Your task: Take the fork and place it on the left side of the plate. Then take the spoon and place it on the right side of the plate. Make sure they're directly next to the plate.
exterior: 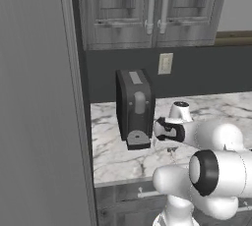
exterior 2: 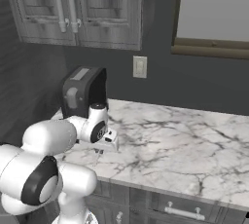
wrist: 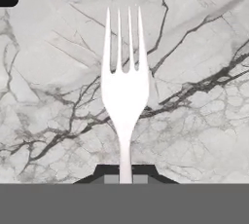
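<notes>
The fork [wrist: 124,82] is slim and pale, and it lies flat over the marble counter [wrist: 194,96] with its tines pointing away from the hand. Its handle runs down between my two dark fingertips, and my gripper [wrist: 125,175] is shut on it. In the base views the gripper [exterior: 172,152] [exterior 2: 99,151] points down at the counter's front part, just right of the coffee machine. The spoon and the plate are out of view.
A black coffee machine stands at the counter's left end, close to the hand. A tall grey panel [exterior: 39,97] borders the left. Wall cabinets [exterior 2: 73,9] hang above, with an outlet [exterior 2: 140,66] on the dark backsplash. The marble counter [exterior 2: 185,140] stretches off to the right.
</notes>
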You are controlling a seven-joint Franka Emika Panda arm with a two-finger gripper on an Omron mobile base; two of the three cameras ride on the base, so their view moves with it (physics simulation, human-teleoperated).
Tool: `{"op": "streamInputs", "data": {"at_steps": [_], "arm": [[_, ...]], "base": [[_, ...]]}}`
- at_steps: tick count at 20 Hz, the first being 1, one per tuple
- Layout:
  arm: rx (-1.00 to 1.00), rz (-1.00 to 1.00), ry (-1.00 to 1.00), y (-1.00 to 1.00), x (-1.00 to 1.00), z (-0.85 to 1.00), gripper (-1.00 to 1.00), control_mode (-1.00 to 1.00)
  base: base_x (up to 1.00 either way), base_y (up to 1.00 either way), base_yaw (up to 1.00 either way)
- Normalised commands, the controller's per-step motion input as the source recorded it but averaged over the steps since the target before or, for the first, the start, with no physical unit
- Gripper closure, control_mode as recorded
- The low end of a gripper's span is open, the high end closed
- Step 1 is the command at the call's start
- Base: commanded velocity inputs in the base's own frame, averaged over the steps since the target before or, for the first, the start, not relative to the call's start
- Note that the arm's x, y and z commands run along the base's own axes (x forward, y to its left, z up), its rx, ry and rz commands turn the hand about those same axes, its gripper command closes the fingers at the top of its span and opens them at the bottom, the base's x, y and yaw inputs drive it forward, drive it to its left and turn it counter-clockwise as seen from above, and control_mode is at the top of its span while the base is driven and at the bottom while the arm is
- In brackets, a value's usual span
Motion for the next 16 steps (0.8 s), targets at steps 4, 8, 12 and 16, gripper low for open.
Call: {"op": "streamInputs", "data": {"at_steps": [4, 8, 12, 16], "arm": [[0.00, 0.00, -0.07, -0.12, -0.59, 0.20, 1.00, -1.00], [0.00, 0.00, -0.08, -0.13, -0.42, 0.61, 1.00, -1.00], [0.00, 0.00, -0.10, -0.05, -0.25, 0.85, 1.00, -1.00], [-0.01, 0.00, -0.15, -0.01, -0.16, 0.94, 1.00, -1.00]], "base": [[0.00, 0.00, 0.00], [0.00, 0.00, 0.00], [0.00, 0.00, 0.00], [0.00, 0.00, 0.00]]}}
